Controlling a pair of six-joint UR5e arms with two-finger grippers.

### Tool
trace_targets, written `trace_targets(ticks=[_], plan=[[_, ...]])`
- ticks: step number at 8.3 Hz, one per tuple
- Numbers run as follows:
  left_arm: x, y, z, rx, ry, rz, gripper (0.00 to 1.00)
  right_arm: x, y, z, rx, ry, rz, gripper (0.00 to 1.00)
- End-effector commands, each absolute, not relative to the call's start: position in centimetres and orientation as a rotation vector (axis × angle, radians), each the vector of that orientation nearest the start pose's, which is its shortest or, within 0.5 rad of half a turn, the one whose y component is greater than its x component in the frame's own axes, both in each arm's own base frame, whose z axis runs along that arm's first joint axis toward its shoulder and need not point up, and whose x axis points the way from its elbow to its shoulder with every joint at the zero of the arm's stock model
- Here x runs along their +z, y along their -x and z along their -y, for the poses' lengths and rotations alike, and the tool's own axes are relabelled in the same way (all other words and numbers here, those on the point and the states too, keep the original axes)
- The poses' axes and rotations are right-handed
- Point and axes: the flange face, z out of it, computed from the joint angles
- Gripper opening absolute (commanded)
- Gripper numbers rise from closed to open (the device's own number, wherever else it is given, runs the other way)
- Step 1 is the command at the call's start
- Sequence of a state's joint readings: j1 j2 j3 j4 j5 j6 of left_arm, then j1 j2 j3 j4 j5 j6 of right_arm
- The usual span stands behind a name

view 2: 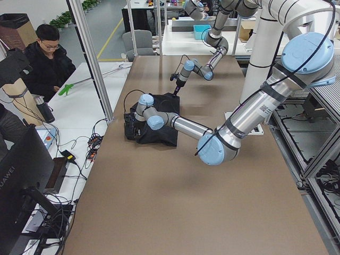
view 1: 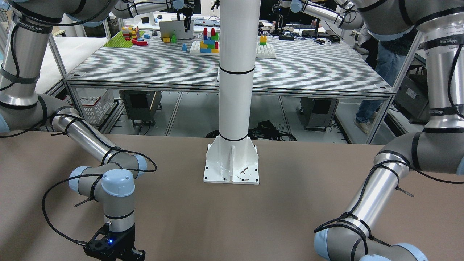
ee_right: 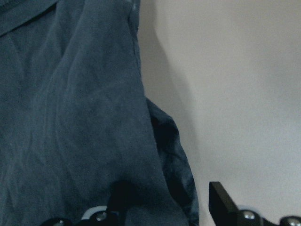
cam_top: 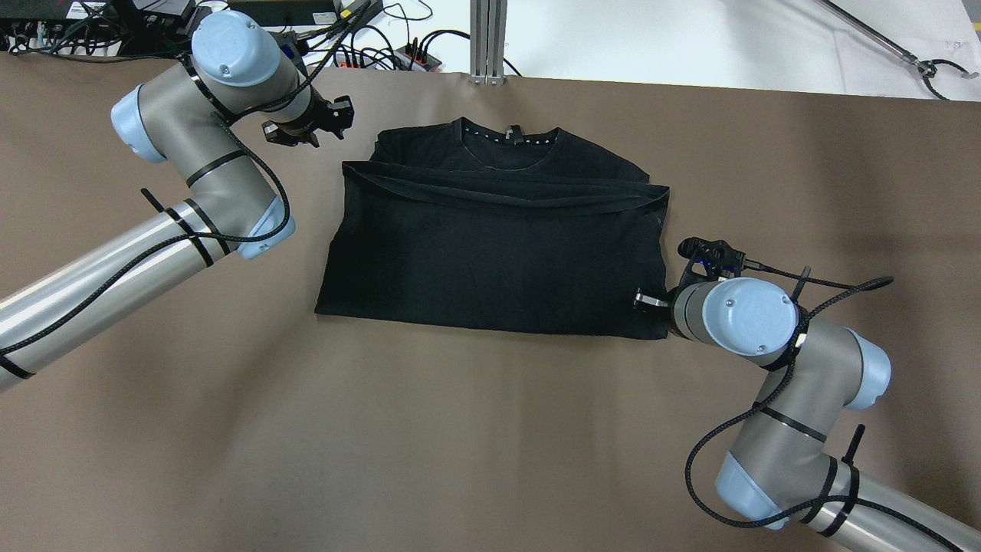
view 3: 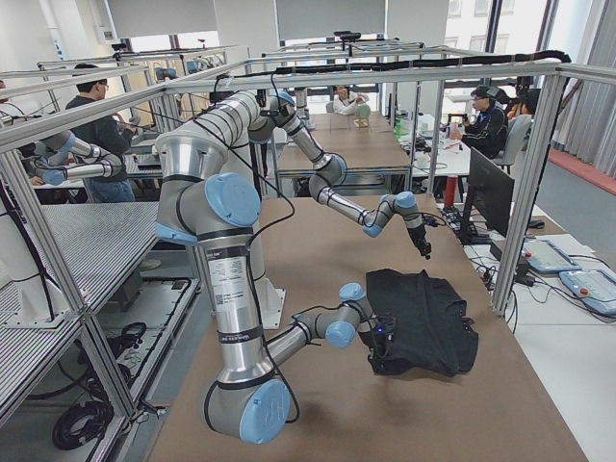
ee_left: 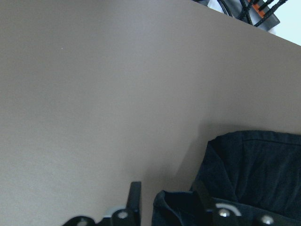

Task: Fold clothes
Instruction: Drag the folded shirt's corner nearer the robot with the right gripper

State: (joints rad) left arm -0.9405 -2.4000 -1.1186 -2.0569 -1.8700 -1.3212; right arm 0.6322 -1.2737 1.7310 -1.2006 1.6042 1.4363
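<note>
Black T-shirt: lay flat on the brown table, between the two pincers, its bottom hem doubled up across the chest and stopping short of the collar.
Left pincer: fingers apart, clamped on nothing; a bunched corner of the shirt sat just beneath and between them, with bare table on its outer side.
Right pincer: fingers apart, gripping nothing; it straddled the shirt's side edge, one finger over cloth and the other over table.
Step in hand: judged as one fold done, with both pincers placing themselves at opposite edges for a fresh grasp.
Next move: probably calls for the right pincer to drop and close on the layers under it, catching both plies so the folded hem does not slide open.
Doubt: whether either pincer touched the cloth could not be told.
</note>
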Motion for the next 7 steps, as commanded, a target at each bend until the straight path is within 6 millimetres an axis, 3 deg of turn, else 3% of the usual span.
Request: trace_targets(ticks=[1,3,4,5,7], plan=[[28.9,-39.8,71.9,-0.517,-0.251,-0.878,0.49,40.0,42.9,45.9,0.451,-0.266,0.777,0.42],[29.0,-39.8,71.9,-0.523,-0.251,-0.877,0.49,40.2,42.9,45.9,0.451,-0.264,0.774,0.06],[29.0,-39.8,71.9,-0.524,-0.251,-0.877,0.49,40.8,42.7,45.8,0.453,-0.261,0.767,0.0],[29.0,-39.8,71.9,-0.525,-0.252,-0.876,0.49,40.7,42.5,45.5,0.486,-0.249,0.809,0.0],[28.8,-39.9,71.8,-0.525,-0.253,-0.877,0.49,38.6,41.2,43.8,0.476,-0.197,0.889,0.0]])
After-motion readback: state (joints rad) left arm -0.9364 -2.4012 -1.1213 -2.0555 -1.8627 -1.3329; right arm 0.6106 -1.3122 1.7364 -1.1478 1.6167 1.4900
